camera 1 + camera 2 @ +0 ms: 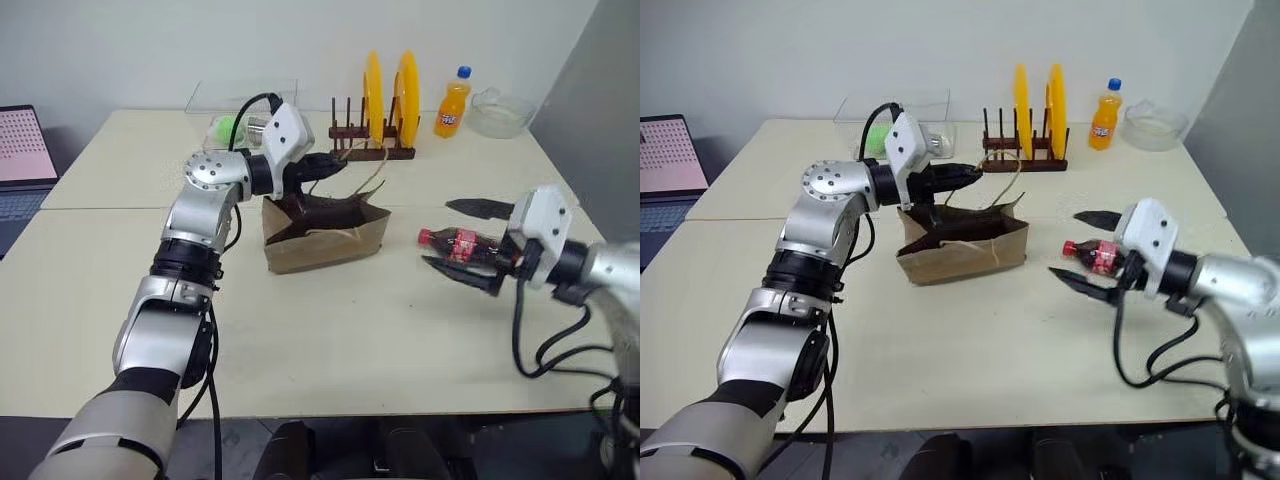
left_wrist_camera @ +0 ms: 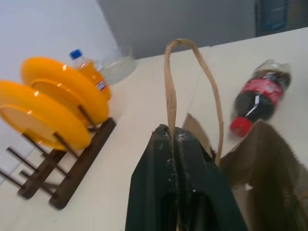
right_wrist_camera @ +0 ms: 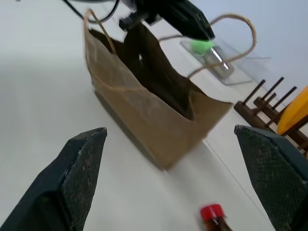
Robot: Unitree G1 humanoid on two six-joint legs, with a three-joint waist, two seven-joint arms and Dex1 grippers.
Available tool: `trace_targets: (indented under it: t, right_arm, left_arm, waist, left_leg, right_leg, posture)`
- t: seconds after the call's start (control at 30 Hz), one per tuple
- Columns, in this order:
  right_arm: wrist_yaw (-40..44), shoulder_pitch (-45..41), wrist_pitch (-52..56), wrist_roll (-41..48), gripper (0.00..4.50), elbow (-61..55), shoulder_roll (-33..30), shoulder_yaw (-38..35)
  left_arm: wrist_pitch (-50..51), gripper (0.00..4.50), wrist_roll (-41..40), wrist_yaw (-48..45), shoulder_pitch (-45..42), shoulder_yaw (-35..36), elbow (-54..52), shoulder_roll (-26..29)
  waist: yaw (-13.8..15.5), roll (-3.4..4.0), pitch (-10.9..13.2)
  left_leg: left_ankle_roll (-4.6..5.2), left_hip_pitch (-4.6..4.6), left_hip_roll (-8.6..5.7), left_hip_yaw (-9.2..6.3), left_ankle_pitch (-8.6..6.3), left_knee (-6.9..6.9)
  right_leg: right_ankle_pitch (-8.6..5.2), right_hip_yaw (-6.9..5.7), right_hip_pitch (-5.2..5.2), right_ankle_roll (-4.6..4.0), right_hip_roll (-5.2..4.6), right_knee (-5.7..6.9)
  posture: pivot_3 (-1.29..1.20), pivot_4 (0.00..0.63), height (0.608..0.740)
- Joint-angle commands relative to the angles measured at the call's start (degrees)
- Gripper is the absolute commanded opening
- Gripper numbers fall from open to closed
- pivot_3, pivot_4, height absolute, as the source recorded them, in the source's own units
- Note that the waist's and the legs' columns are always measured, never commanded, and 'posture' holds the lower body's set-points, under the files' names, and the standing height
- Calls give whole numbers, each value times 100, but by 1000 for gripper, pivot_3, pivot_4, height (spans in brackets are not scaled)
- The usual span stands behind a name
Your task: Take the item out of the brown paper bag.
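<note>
The brown paper bag (image 1: 330, 240) stands open at the table's middle, creased, its mouth facing up. My left gripper (image 1: 335, 163) hovers just above its back edge, shut on one twine handle (image 2: 169, 86), which loops up from between the fingertips. The item, a small cola bottle (image 1: 460, 243) with a red cap (image 3: 211, 213) and red label, lies on its side outside the bag, to its right, cap toward the bag. My right gripper (image 1: 440, 235) is open wide, one finger on each side of the bottle and neither touching it.
A wooden dish rack with yellow plates (image 1: 385, 110) stands behind the bag. An orange soda bottle (image 1: 452, 103) and a glass bowl (image 1: 500, 110) sit at the back right. A clear tray (image 1: 235, 125) is at the back left, and a laptop (image 1: 22, 160) at the far left.
</note>
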Motion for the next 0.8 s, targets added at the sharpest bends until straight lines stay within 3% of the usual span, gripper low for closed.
trace_targets:
  t: [0.03,0.17,0.37,0.6,0.8]
  right_arm:
    - [-1016,198,-119,-200,4500,-502,542,181]
    - [-1699,195,-217,-356,4500,-628,1125,595]
    - [-2075,216,-343,-467,4500,-663,1385,1117]
    - [-2306,94,-748,-576,4500,-337,1430,1106]
    - [-2594,343,-1420,-815,4500,-29,1528,936]
  left_arm:
    - [-98,1236,1,-286,-309,85,95,144]
    - [-59,2388,-8,-535,-399,123,105,321]
    - [287,4260,-177,-346,-199,442,-501,679]
    - [2141,4260,-740,681,1266,1297,-2979,1141]
    - [2900,4260,-767,2488,3220,2199,-5073,615]
  waist:
    - [3,0,0]
    - [-3,0,0]
    - [-5,0,0]
    - [-89,1,-1]
    - [-79,2,-4]
  left_leg:
    - [0,0,0,0,0,0]
    - [-1,1,1,3,1,-2]
    - [1,-1,2,-1,0,-3]
    - [1,4,2,-4,0,-6]
    - [1,7,2,-6,0,-7]
  right_leg:
    - [0,0,0,0,0,-1]
    - [0,1,-5,-1,2,2]
    - [-1,-1,-5,-1,3,1]
    - [0,3,-3,-2,2,1]
    - [0,3,0,-2,1,0]
  posture:
    - [0,150,740]
    - [0,150,740]
    - [0,150,740]
    - [0,150,740]
    - [0,150,740]
